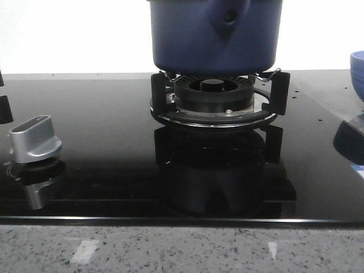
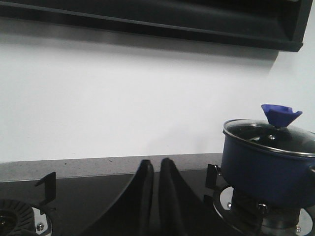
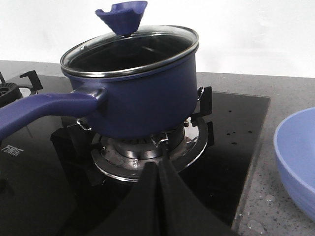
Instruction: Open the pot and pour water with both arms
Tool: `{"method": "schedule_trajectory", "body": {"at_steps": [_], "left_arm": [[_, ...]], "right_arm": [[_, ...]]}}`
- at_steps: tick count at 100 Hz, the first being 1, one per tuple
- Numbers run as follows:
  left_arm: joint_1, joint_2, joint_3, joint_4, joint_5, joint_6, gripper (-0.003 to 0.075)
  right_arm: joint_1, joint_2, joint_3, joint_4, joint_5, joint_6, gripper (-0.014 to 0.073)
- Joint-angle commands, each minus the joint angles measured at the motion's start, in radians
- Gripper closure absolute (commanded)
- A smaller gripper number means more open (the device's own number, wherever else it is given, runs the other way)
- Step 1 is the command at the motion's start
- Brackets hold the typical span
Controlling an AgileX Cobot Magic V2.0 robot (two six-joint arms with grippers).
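The dark blue pot (image 1: 216, 40) stands on the burner grate (image 1: 216, 99), its tapered handle with a small hole pointing toward the front camera. A glass lid with a blue knob (image 3: 123, 15) sits on it, seen also in the left wrist view (image 2: 280, 115). The pot also shows in the right wrist view (image 3: 142, 93) and left wrist view (image 2: 268, 169). My left gripper (image 2: 156, 164) is shut and empty, well left of the pot above the black cooktop. My right gripper (image 3: 160, 164) is shut and empty, in front of the burner. Neither gripper shows in the front view.
A smaller light blue bowl (image 3: 300, 162) sits right of the cooktop on the speckled counter, its rim also visible in the front view (image 1: 357, 71). A silver stove knob (image 1: 35, 139) is at the front left. A second burner (image 2: 17, 219) lies left. A white wall stands behind.
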Motion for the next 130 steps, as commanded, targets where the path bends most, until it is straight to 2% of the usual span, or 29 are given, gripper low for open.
{"method": "schedule_trajectory", "body": {"at_steps": [1, 11, 23, 29, 35, 49, 58, 82, 95, 122, 130], "left_arm": [[0.002, 0.018, -0.024, 0.153, -0.022, -0.155, 0.0741], [0.002, 0.021, -0.017, 0.516, -0.106, -0.588, 0.0741], [0.002, 0.021, 0.029, 1.003, -0.303, -1.064, 0.0741], [0.002, 0.021, 0.076, 1.186, -0.377, -1.200, 0.0741], [0.006, 0.016, 0.121, 1.267, -0.398, -1.284, 0.0741], [0.030, -0.033, 0.194, 1.291, -0.323, -1.312, 0.0741], [0.053, -0.076, 0.238, 1.355, -0.323, -1.346, 0.0741], [0.160, -0.214, 0.361, 1.297, -0.314, -1.362, 0.0741], [0.219, -0.263, 0.361, 1.297, -0.229, -1.372, 0.0741], [0.164, -0.274, 0.363, 1.316, -0.119, -1.372, 0.0741], [0.156, -0.273, 0.361, 1.316, -0.125, -1.372, 0.0741]], "right_arm": [[0.001, 0.002, -0.026, 0.049, -0.005, -0.014, 0.0661], [0.001, 0.002, -0.026, 0.049, -0.005, -0.014, 0.0661], [0.001, 0.002, -0.026, 0.049, -0.005, -0.014, 0.0661], [0.001, 0.002, -0.026, 0.049, -0.005, -0.014, 0.0661], [0.001, 0.002, -0.026, 0.049, -0.005, -0.014, 0.0661], [0.001, 0.002, -0.026, 0.049, -0.005, -0.014, 0.0661], [0.001, 0.002, -0.026, 0.049, -0.005, -0.014, 0.0661], [0.001, 0.002, -0.026, 0.049, -0.005, -0.014, 0.0661], [0.001, 0.002, -0.026, 0.049, -0.005, -0.014, 0.0661], [0.001, 0.002, -0.026, 0.049, -0.005, -0.014, 0.0661], [0.001, 0.002, -0.026, 0.049, -0.005, -0.014, 0.0661]]}}
